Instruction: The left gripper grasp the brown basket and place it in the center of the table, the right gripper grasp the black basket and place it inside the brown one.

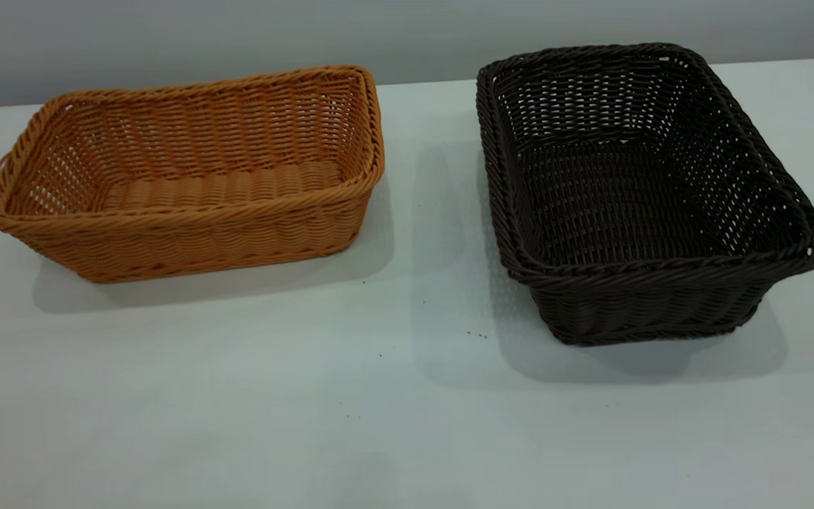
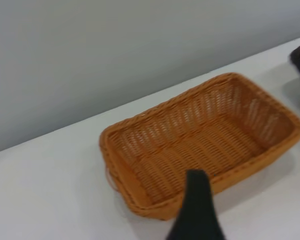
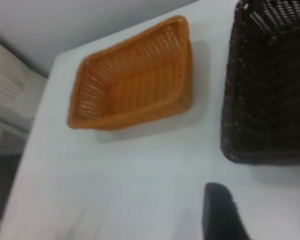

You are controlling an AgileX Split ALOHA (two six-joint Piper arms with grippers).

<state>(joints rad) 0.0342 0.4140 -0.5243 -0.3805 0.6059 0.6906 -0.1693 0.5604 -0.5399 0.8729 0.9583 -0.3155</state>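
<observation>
Two rectangular woven wicker baskets sit apart on the flat white-grey table [image 1: 393,396]: the orange-tan brown basket [image 1: 188,177] at the exterior view's left, the near-black black basket [image 1: 640,191] at its right, both upright and empty. Neither has been grasped. The left gripper [image 2: 196,210] hangs above the tan basket's near rim, one dark finger visible, so whether it is parted cannot be told. The right gripper [image 3: 262,215] hovers over bare table beside the dark basket, its fingers standing apart. Both baskets look light and fairly stiff with open weave; the braided rim of a side wall seems the surest pinch point.
</observation>
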